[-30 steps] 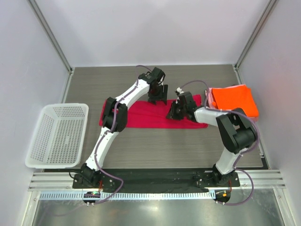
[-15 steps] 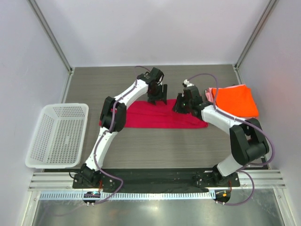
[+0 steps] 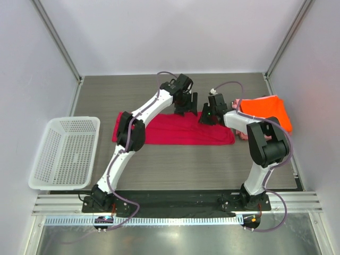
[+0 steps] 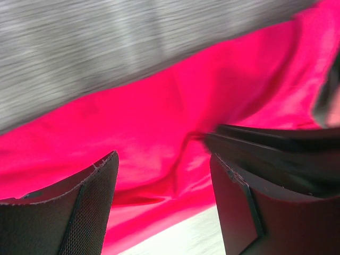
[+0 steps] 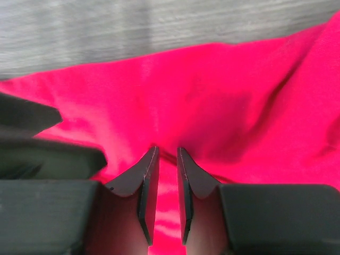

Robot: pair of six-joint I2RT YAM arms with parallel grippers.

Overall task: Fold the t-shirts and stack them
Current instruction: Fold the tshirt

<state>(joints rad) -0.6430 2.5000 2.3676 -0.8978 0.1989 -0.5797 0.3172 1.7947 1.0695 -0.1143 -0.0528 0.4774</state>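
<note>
The crimson-magenta t-shirt (image 3: 180, 133) lies folded into a long strip across the middle of the table. My left gripper (image 3: 186, 108) hovers over its far edge, jaws wide open, with the cloth (image 4: 159, 122) beneath them and nothing between the fingers (image 4: 79, 207). My right gripper (image 3: 207, 117) is just to the right, also at the far edge. Its jaws (image 5: 167, 151) stand a narrow gap apart, tips down on the red cloth (image 5: 228, 95), clamping nothing that I can see. The bright orange t-shirt (image 3: 265, 111) lies folded at the right, with a pale pink t-shirt edge (image 3: 243, 136) showing under it.
A white mesh basket (image 3: 64, 154) sits at the table's left edge. The two grippers are close together near the back middle. Grey table (image 3: 175, 164) shows in front of the red strip. Walls enclose the back and sides.
My right gripper moved from the middle of the red shirt up to its far edge. My left gripper shifted slightly right and up. The shirts look unmoved.
</note>
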